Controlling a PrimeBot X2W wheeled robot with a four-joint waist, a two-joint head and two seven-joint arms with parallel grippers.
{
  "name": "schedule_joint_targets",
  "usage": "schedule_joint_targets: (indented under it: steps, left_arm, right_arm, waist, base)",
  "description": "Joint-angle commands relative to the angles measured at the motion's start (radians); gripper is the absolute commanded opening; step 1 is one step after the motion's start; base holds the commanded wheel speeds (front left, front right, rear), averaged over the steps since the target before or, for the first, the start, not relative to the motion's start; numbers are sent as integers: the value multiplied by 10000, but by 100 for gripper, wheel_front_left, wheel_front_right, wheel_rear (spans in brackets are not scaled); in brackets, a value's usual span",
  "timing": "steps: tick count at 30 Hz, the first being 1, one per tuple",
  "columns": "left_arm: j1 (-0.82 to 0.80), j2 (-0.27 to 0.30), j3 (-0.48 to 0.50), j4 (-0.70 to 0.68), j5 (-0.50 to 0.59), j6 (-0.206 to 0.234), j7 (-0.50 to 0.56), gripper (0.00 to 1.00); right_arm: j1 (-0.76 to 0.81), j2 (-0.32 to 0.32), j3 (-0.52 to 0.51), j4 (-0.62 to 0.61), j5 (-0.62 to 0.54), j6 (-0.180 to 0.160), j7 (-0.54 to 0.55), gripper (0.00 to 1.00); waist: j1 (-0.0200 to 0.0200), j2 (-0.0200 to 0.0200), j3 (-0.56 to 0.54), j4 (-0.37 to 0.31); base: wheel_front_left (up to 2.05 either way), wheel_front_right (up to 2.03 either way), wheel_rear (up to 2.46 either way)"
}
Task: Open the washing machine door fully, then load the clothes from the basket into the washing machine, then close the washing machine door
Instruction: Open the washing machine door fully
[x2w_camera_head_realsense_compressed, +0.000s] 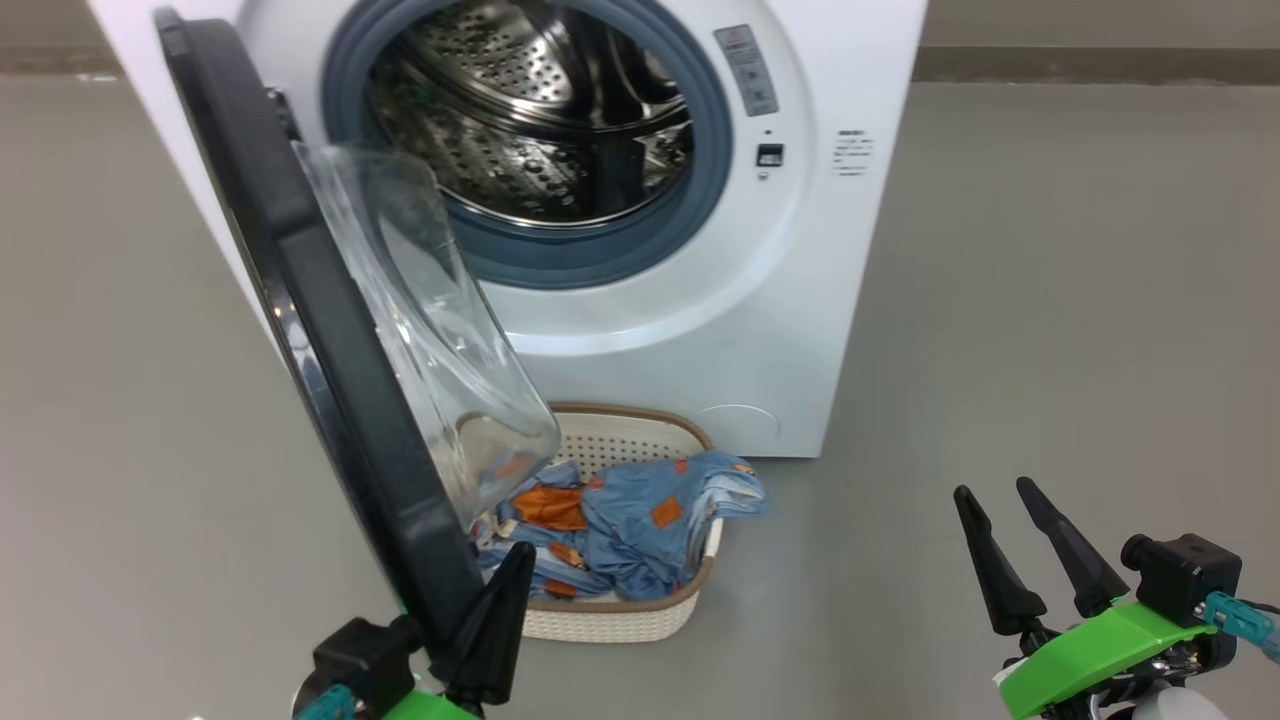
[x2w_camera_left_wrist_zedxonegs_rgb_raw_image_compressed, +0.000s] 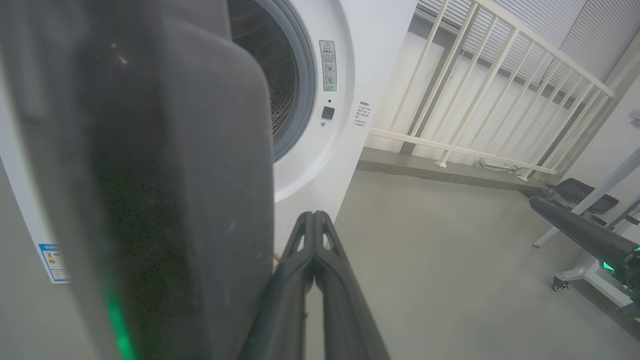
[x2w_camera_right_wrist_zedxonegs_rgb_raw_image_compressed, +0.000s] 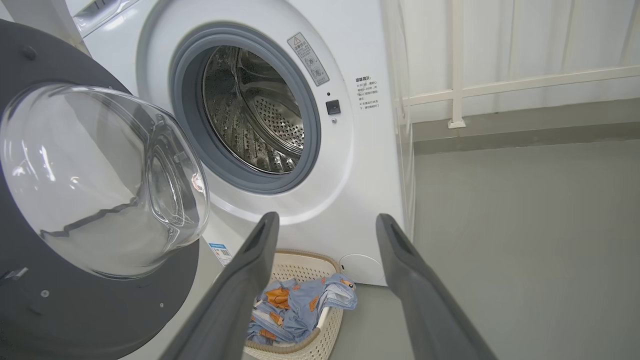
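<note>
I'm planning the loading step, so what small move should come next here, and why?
Probably swing the washing machine door wider with the shut left gripper, which sits at its lower edge. The door stands only partway open and overhangs the basket, covering part of the clothes.

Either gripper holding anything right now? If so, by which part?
Nothing is held. Left gripper is shut on nothing, beside the door rim; right gripper is open and empty.

The big white boxy washing machine (x2w_camera_head_realsense_compressed: 720, 320) sits in the frame's upper centre, and its round black glass-bowled door (x2w_camera_head_realsense_compressed: 330, 400) stands swung out at left. Below, before the machine, the cream perforated plastic basket (x2w_camera_head_realsense_compressed: 640, 610) holds the light blue clothes (x2w_camera_head_realsense_compressed: 630, 530).
</note>
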Motion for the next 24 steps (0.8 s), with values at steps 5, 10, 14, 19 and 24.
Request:
schedule_joint_targets:
  steps: [5, 10, 14, 19, 24]
  left_arm:
    - [-44, 566, 761, -451, -57, 373, -2, 0]
    - [100, 708, 832, -636, -72, 485, 106, 0]
    - [188, 870, 955, -795, -106, 592, 198, 0]
    - [225, 1185, 1295, -913, -190, 779, 344, 0]
    - [59, 1601, 1744, -945, -306, 963, 604, 0]
  right_arm:
    - [-87, -16, 158, -207, 72, 16, -122, 100]
    - [-69, 21, 172, -209, 78, 16, -122, 100]
    - [-83, 52, 160, -211, 85, 16, -122, 100]
    - [-68, 143, 127, -237, 58, 16, -122, 100]
    - [-80, 239, 98, -250, 33, 16, -122, 100]
  waist:
    - [0, 0, -51, 608]
    - [0, 0, -58, 974]
    - [0, 0, -64, 1339]
    - [0, 0, -62, 1768]
    - [0, 0, -27, 2129]
  base:
    - [0, 0, 0]
    - [0, 0, 0]
    - [0, 0, 0]
    - [0, 0, 0]
    - [0, 0, 0]
